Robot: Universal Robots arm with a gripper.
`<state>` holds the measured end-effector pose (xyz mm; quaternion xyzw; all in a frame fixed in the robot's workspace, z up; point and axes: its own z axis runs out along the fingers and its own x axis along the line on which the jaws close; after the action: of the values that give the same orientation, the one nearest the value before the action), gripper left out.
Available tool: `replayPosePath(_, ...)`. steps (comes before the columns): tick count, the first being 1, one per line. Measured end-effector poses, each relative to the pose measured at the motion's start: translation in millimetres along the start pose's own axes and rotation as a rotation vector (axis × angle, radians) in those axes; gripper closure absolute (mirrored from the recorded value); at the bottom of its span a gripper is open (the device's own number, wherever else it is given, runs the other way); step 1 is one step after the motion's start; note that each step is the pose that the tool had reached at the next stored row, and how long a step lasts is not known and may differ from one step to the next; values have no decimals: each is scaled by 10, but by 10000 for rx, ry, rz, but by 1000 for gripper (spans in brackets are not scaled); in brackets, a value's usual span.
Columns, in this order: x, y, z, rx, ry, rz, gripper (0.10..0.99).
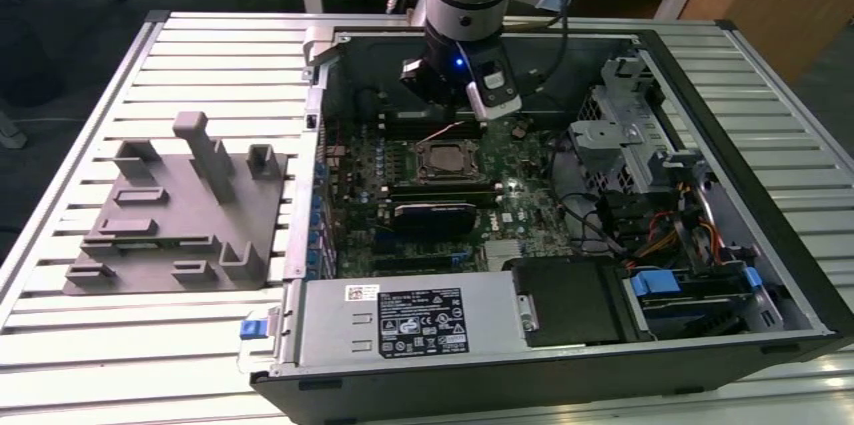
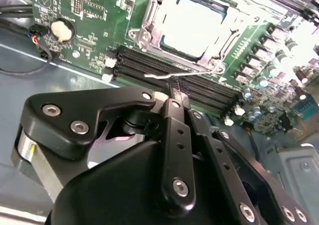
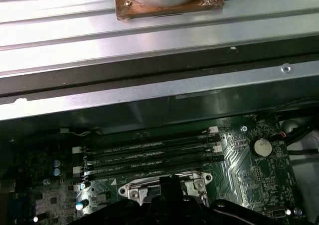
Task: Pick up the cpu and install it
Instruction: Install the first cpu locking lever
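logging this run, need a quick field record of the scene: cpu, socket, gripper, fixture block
cpu: lies in the socket, shiny top up
socket: metal frame around the cpu, on the green motherboard
gripper: low over the memory slots beside the socket
fixture block: grey, on the slatted table, at the exterior view's left of the open case

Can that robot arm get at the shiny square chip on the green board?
Probably yes. The case lies open, the cpu faces up with nothing over it, and the gripper hangs close beside it above the memory slots. Its jaws are shut, though, and a metal frame rings the chip.
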<state>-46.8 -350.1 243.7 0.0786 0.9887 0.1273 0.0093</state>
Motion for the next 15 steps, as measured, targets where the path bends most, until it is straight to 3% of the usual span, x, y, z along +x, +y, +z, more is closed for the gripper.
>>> replayPosePath(7,1,-12,47,141,-336,20,980)
replayPosePath(11,2,-15,58,141,-351,27,980)
replayPosePath(15,4,-26,97,154,-466,97,980)
